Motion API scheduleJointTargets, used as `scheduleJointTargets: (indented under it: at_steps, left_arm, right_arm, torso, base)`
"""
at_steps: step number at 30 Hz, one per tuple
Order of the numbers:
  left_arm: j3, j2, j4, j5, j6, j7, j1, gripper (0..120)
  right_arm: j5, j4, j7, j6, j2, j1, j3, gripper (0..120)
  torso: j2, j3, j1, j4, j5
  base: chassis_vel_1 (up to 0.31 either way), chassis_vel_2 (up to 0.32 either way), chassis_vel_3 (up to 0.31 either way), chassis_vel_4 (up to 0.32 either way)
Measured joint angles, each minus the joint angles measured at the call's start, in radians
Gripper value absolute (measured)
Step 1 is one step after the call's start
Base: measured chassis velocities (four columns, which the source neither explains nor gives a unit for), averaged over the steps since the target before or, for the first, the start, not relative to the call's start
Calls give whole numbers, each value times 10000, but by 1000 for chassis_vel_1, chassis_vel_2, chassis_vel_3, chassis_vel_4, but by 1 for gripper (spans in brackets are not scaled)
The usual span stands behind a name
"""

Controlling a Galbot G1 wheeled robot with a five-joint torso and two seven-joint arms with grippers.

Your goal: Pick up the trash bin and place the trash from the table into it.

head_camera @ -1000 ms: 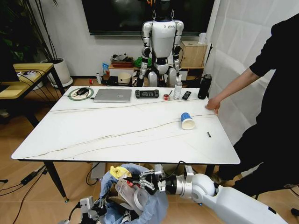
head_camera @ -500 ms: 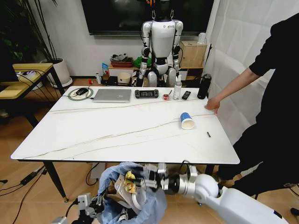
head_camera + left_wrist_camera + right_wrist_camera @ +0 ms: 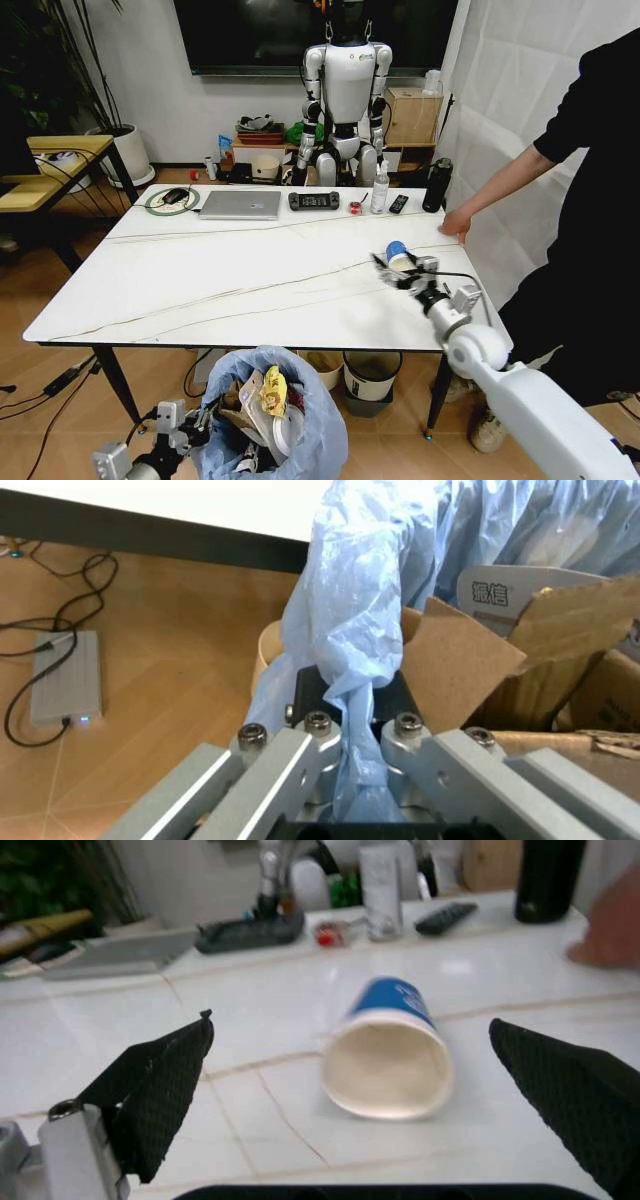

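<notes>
The trash bin (image 3: 300,430), lined with a puffy light-blue bag, hangs below the table's near edge and holds cardboard (image 3: 470,667), white paper and a yellow wrapper (image 3: 272,390). My left gripper (image 3: 185,428) is shut on a gathered fold of the bag (image 3: 350,705) at the bin's left side. On the marble table (image 3: 200,280) a blue paper cup (image 3: 397,249) lies on its side, its mouth towards me. My right gripper (image 3: 393,270) hovers just in front of it, open, with one black pad (image 3: 160,1087) on each side of the cup (image 3: 390,1057) and touching nothing.
A person's hand (image 3: 457,225) rests on the table's right edge. Along the far edge stand a silver laptop (image 3: 241,204), a controller (image 3: 314,200), a clear bottle (image 3: 381,188) and a black bottle (image 3: 436,185). A cream bucket (image 3: 370,372) sits under the table.
My right arm has moved from the bin's mouth to above the table, in front of the blue cup, now open. The yellow wrapper stays in the bin, which has shifted slightly.
</notes>
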Motion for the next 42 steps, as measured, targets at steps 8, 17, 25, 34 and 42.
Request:
scheduleJointTargets:
  at_steps: [8, 17, 25, 34, 42]
  left_arm:
    - [214, 1234, 205, -730, 31, 97, -286, 0]
    - [230, 1609, 265, -1008, -4, 280, -359, 0]
    - [110, 1380, 138, -999, -48, 352, -258, 0]
    - [17, 1032, -64, -824, -52, 349, -132, 0]
    - [-65, 712, -176, -656, -81, 335, -37, 0]
  right_arm:
    - [-193, -903, 16, -1204, 4, -143, 361, 100]
    - [-457, -1830, -106, -1199, 18, 204, 287, 99]
    - [-542, -2328, -159, -1011, -74, 254, 248, 76]
    - [-490, -2498, -254, -962, -244, 301, 270, 49]
    - [-550, -2449, -257, -841, -392, 196, 253, 20]
  torso:
    - [0, -1, 0, 1, -3]
    - [1, 0, 0, 4, -2]
    - [2, -1, -1, 3, 0]
    - [2, 0, -1, 3, -1]
    - [2, 0, -1, 3, 0]
  base:
    - [0, 0, 0, 0]
    - [0, 0, 0, 0]
    - [0, 0, 0, 0]
    - [0, 0, 0, 0]
    - [0, 0, 0, 0]
